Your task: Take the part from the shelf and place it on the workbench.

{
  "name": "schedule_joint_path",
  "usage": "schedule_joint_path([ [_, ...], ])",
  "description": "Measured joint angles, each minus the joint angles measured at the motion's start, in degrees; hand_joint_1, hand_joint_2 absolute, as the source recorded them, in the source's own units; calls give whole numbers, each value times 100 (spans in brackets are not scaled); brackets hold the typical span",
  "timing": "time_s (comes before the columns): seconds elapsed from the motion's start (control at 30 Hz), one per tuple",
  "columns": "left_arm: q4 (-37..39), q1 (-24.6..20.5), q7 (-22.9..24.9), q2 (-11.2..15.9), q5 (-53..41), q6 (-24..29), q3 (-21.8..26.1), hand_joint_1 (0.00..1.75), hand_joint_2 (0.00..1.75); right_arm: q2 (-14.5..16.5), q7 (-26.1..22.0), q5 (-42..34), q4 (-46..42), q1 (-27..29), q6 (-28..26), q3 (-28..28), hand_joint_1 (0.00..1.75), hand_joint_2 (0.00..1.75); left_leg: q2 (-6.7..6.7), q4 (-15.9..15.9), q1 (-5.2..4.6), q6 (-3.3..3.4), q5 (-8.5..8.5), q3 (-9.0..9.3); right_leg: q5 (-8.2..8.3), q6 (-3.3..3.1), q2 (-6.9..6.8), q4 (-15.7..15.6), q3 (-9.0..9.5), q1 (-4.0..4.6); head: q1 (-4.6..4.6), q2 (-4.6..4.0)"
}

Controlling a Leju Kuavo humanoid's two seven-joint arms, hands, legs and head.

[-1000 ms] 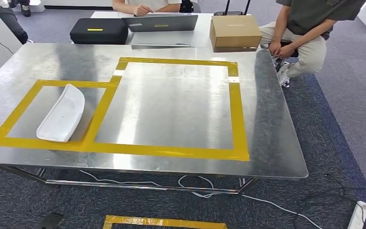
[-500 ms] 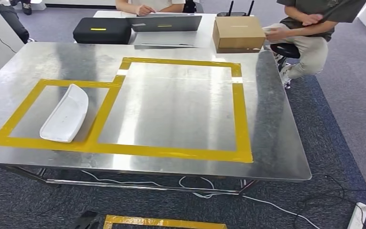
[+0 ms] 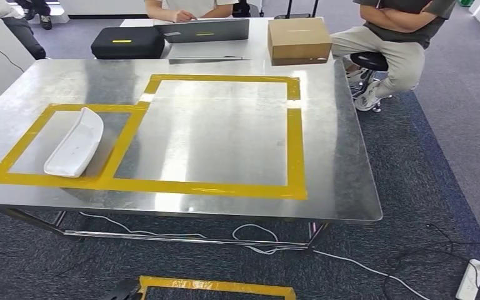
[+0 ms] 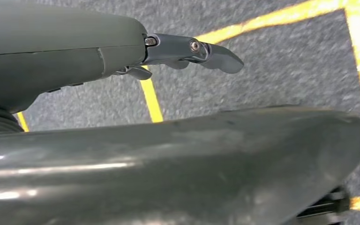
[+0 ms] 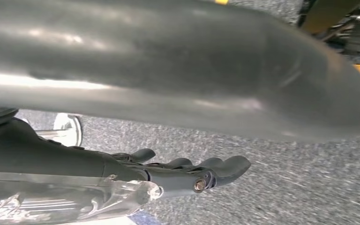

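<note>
Head view: bright, even indoor light from above, broad whitish glare across the steel workbench (image 3: pixel 225 137), focus crisp throughout, and a soft shadow on the carpet (image 3: pixel 412 187) under the bench's near edge. Left wrist view: dimmer, the close grey cover of the left hand (image 4: pixel 136 168) soft and out of focus with a pale streak of glare, the yellow floor tape (image 4: pixel 152 101) slightly blurred. Right wrist view: the right hand (image 5: pixel 183 176) and its cover blurred at close range with a bright highlight band, carpet grain smeared towards the edges.

Both seated people (image 3: pixel 400 25) are cut off by the head view's top edge
</note>
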Motion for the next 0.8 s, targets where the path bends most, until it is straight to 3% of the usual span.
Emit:
schedule_joint_path([
  [0.03, 16, -4, 61, -1, -43, 0, -6, 0, 0, 0, 44, -3, 1, 1, 7, 1, 0, 0, 0, 355, -3, 7, -175, -104, 44, -12, -12, 2, -64, 18, -7, 0],
  [0.07, 38, -7, 161, 0, -100, -12, -19, 0, 0, -1, 130, 7, 7, 0, 73, 1, 0, 0, 0, 551, -7, 21, -235, -126, 86, -18, -22, 3, -122, 35, -8, -1],
  [0.1, 70, -9, 267, 8, -157, -41, -32, 0, 0, -5, 251, 44, 23, -4, 206, 9, 0, 0, 0, 537, -13, 43, -184, -43, 127, -15, -26, 5, -175, 50, -9, -1],
  [0.13, 112, -15, 361, 26, -207, -85, -48, 0, 0, -16, 375, 111, 45, -7, 402, 43, 0, 0, 0, 294, -22, 71, -48, 157, 166, -5, -26, 5, -221, 59, -10, -1],
  [0.23, 250, -62, 586, 94, -253, -128, -99, 0, 0, -51, 585, 247, 113, 11, 741, 358, 0, 0, -2, -898, -69, 159, 267, 953, 280, 71, -25, 18, -321, 85, -9, 0],
  [0.3, 314, -88, 738, 107, -217, -38, -115, 0, 0, -57, 627, 194, 139, 23, 704, 570, 0, 0, -8, -1195, -101, 195, 281, 1098, 361, 145, -30, 13, -359, 93, -14, 1],
  [0.37, 362, -90, 808, 114, -180, 16, -114, 0, 0, -67, 659, 160, 157, 34, 696, 678, 0, 0, 3, -1202, -108, 265, 347, 1028, 404, 214, -30, 2, -383, 72, -19, 1],
  [0.4, 380, -93, 823, 120, -170, 27, -114, 0, 0, -74, 668, 154, 164, 44, 694, 718, 0, 0, 13, -1208, -104, 315, 398, 988, 309, 244, -33, 69, -420, 64, -10, 0],
  [0.43, 394, -96, 832, 126, -165, 34, -115, 0, 0, -83, 676, 149, 172, 54, 692, 755, 0, 0, 23, -1217, -97, 358, 456, 937, 115, 271, -36, 255, -491, 59, 0, 0],
  [0.5, 415, -101, 837, 134, -160, 42, -115, 0, 0, -100, 682, 144, 187, 60, 688, 813, 0, 0, 35, -1214, -100, 405, 568, 809, -445, 316, -45, 945, -704, 57, 21, 0],
  [0.53, 426, -100, 837, 137, -159, 42, -115, 0, 0, -105, 683, 143, 193, 60, 686, 838, 0, 0, 41, -1210, -108, 409, 624, 737, -648, 332, -45, 1322, -791, 57, 24, 0],
  [0.57, 438, -99, 838, 139, -160, 41, -114, 0, 0, -111, 683, 144, 197, 61, 685, 857, 0, 0, 48, -1205, -115, 411, 679, 666, -727, 338, -45, 1573, -810, 58, 23, 1],
  [0.6, 450, -99, 838, 140, -175, 36, -116, 0, 0, -115, 683, 157, 201, 65, 686, 878, 0, 0, 53, -1201, -121, 408, 731, 597, -685, 336, -45, 1640, -737, 59, 23, 0],
  [0.63, 462, -99, 841, 142, -214, 25, -133, 0, 0, -124, 683, 196, 204, 71, 695, 920, 0, 0, 55, -1196, -125, 401, 783, 531, -548, 325, -46, 1480, -548, 59, 23, 0],
  [0.67, 475, -98, 865, 143, -266, 13, -176, 0, 0, -136, 682, 249, 206, 78, 706, 994, 0, 0, 54, -1190, -128, 389, 832, 474, -394, 309, -46, 1132, -264, 60, 22, 0],
  [0.73, 510, -73, 1020, 144, -375, -8, -473, 0, 0, -167, 678, 356, 209, 81, 734, 1273, 0, 0, 49, -1171, -143, 345, 919, 389, -285, 266, -43, 247, 366, 71, 20, 0],
  [0.8, 555, -17, 1213, 155, -418, -11, -1107, 0, 0, -194, 679, 394, 217, 85, 766, 1619, 0, 0, 50, -1165, -154, 285, 1008, 353, -332, 213, -38, -205, 623, 93, 14, 0],
])
